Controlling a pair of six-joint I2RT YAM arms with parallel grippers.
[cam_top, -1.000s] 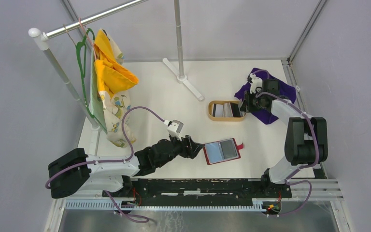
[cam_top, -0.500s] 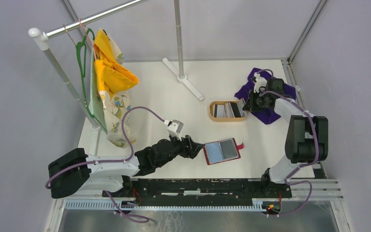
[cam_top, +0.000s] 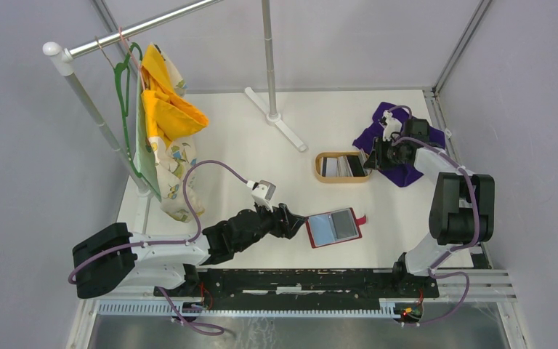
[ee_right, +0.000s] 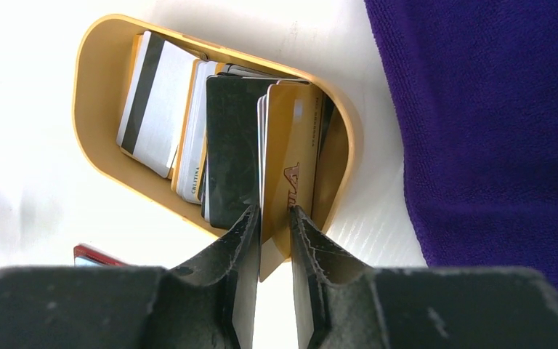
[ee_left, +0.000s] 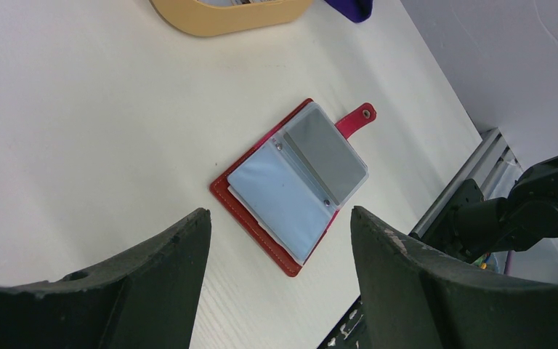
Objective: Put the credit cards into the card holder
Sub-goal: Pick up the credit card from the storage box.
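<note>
The red card holder (cam_top: pixel 333 227) lies open on the table, with a pale blue card and a grey card in its clear pockets (ee_left: pixel 294 185). My left gripper (cam_top: pixel 298 220) is open just left of it, its jaws wide apart (ee_left: pixel 280 215) and touching nothing. Several credit cards (ee_right: pixel 156 102), silvery and black, stand in the tan oval tray (ee_right: pixel 87 87). My right gripper (cam_top: pixel 369 158) is at the tray's right end, shut (ee_right: pixel 275 212) on the upper edge of a gold card (ee_right: pixel 290 138) that stands upright there.
A purple cloth (cam_top: pixel 405 177) lies right of the tray (cam_top: pixel 320 169) under my right wrist, and fills the right of the right wrist view (ee_right: pixel 494 109). A clothes rack foot (cam_top: pixel 276 120) stands at the back centre. Hanging garments (cam_top: pixel 163 109) are at the left.
My right wrist has shifted slightly back and right at the tray's right end, and a card now stands up between its fingers. The left arm and the card holder have not moved.
</note>
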